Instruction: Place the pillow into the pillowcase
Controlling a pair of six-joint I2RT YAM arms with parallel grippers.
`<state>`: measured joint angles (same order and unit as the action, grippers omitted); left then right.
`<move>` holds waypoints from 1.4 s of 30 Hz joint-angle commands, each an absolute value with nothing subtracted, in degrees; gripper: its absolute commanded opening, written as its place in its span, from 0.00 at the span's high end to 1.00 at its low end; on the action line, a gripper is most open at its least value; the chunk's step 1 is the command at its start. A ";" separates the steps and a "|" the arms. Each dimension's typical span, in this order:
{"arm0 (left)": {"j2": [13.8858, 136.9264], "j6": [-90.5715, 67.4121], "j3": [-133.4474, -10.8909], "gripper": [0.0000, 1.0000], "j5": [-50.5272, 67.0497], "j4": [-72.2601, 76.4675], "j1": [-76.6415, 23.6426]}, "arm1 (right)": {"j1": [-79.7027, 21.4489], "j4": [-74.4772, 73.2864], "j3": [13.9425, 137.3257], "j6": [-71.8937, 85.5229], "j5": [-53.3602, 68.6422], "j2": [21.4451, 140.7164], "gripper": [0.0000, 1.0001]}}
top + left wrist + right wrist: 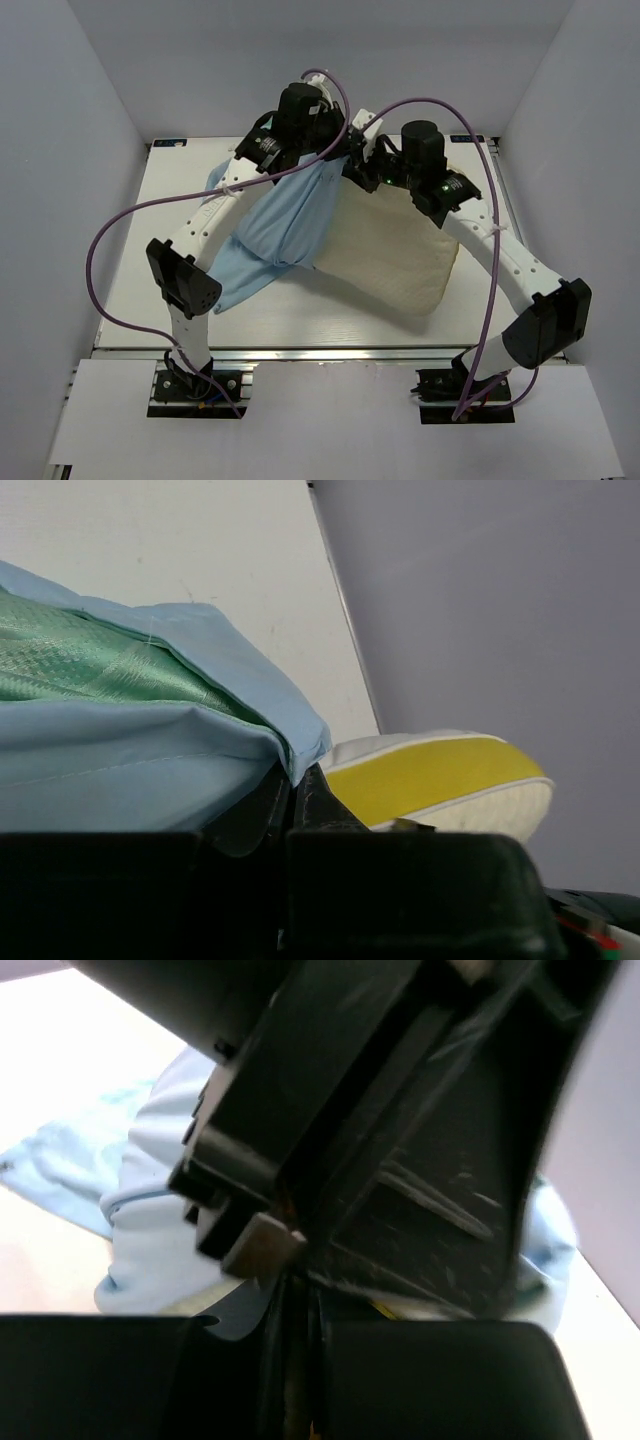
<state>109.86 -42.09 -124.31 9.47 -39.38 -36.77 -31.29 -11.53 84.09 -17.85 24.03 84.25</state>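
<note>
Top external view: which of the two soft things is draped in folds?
The light blue pillowcase: it hangs in folds and covers the left edge of the cream pillow, which keeps its thick rectangular shape.

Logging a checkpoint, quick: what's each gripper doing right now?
Left gripper: shut on the blue edge of the pillowcase, held up off the table.
Right gripper: jaws shut; whether they pinch anything cannot be told.

I find no legible text, label, brand, number or sign in any view; a small tag (170, 143) at the counter's (300, 320) far-left corner is too small to read.
</note>
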 commanded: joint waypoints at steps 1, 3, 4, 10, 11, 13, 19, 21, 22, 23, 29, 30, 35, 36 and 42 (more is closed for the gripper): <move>110.56 -44.82 -125.60 1.00 15.90 -37.01 -38.32 | -34.70 1.67 82.45 -19.77 23.74 82.44 1.00; 111.27 -45.87 -125.24 1.00 18.00 -34.81 -38.58 | -36.12 3.07 80.17 -21.17 21.72 82.18 1.00; 111.62 -46.66 -125.51 1.00 18.80 -34.02 -38.93 | -37.17 3.69 77.55 -22.49 20.84 81.83 1.00; 113.56 -47.11 -125.08 1.00 20.31 -34.10 -40.08 | -38.41 13.00 66.99 -27.76 11.70 81.56 1.00; 112.86 -46.67 -123.94 1.00 19.35 -34.10 -40.08 | -38.32 13.53 64.88 -28.73 10.30 81.39 0.86; 112.33 -45.36 -119.81 1.00 16.18 -33.75 -39.64 | -38.06 13.62 62.85 -30.49 10.19 80.34 0.68; 110.30 -45.26 -107.06 1.00 14.68 -27.17 -38.58 | -34.99 5.29 59.24 -30.76 12.48 72.43 0.33; 110.04 -45.35 -105.91 1.00 14.68 -26.28 -38.58 | -32.27 1.08 61.08 -28.57 15.37 68.84 0.29; 110.04 -45.26 -105.56 1.00 14.59 -26.19 -38.58 | -31.21 -3.03 61.87 -26.04 15.82 67.60 0.28; 109.95 -45.18 -105.47 1.00 14.68 -26.02 -38.58 | -28.68 -4.55 63.01 -24.45 16.60 66.46 0.24; 108.20 -45.09 -104.77 1.00 14.94 -25.31 -38.58 | -13.56 -14.91 66.70 -12.67 23.34 60.65 0.11; 107.93 -44.83 -104.68 1.00 14.85 -25.31 -38.58 | -9.18 -16.68 67.41 -11.26 25.12 60.12 0.11; 107.14 -43.95 -105.12 1.00 14.59 -25.75 -38.41 | 2.86 -27.40 65.75 -10.37 34.07 62.74 0.11; 107.05 -43.95 -105.12 1.00 14.85 -25.75 -38.32 | 4.47 -29.77 64.61 -12.37 35.84 63.54 0.11; 106.17 -43.77 -104.15 1.00 15.73 -24.87 -38.14 | 11.69 -36.10 58.45 -27.56 43.77 71.79 0.11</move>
<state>112.31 -44.38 -104.40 13.80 -26.57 -38.11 10.39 -28.51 59.55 -18.96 37.34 69.32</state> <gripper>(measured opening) 0.125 0.895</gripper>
